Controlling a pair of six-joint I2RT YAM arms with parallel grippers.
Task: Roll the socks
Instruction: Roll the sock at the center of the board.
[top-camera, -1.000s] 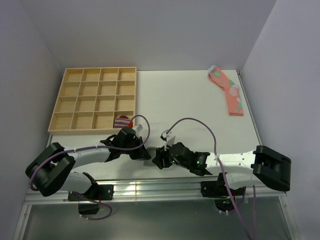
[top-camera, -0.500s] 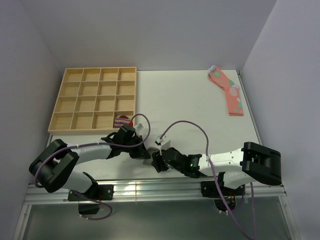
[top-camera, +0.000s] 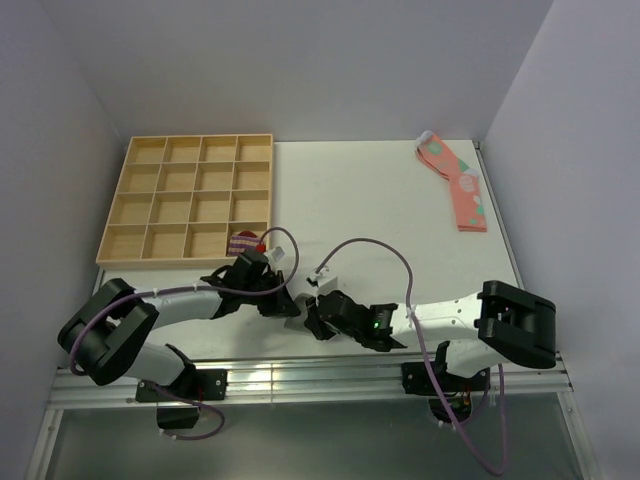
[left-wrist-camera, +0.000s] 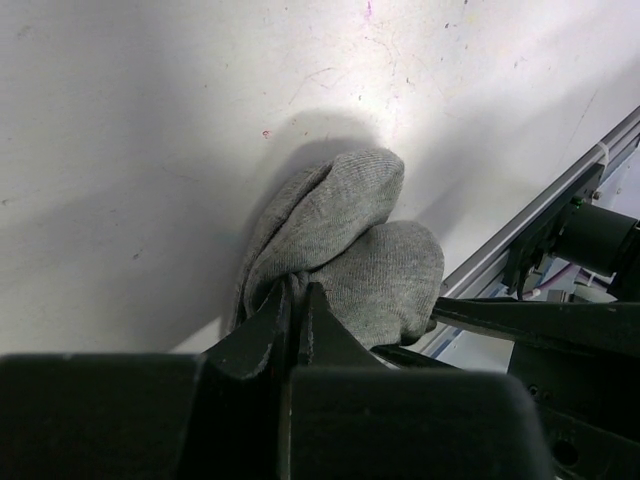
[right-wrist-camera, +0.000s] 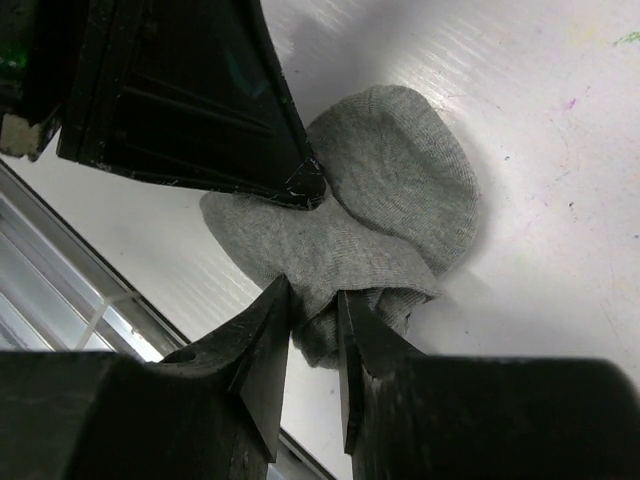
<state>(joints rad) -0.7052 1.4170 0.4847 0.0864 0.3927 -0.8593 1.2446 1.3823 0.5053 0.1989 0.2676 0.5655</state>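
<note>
The grey socks (left-wrist-camera: 345, 235) lie bunched in a lump on the white table close to its near edge; in the right wrist view the socks (right-wrist-camera: 400, 190) are folded over themselves. My left gripper (left-wrist-camera: 297, 285) is shut on a fold at one side of the lump. My right gripper (right-wrist-camera: 313, 292) is shut on the fabric's lower edge from the opposite side. From above, the left gripper (top-camera: 285, 298) and right gripper (top-camera: 315, 320) meet tip to tip and hide most of the socks (top-camera: 292, 306).
A wooden compartment tray (top-camera: 185, 200) stands at the back left, with a small purple-striped bundle (top-camera: 243, 242) at its front right corner. Pink spotted socks (top-camera: 458, 185) lie at the far right. A metal rail (top-camera: 300, 378) runs along the near edge.
My right arm has lowered at the sock lump and its jaws have narrowed onto the fabric. The left gripper has kept its pinch, shifting slightly.
</note>
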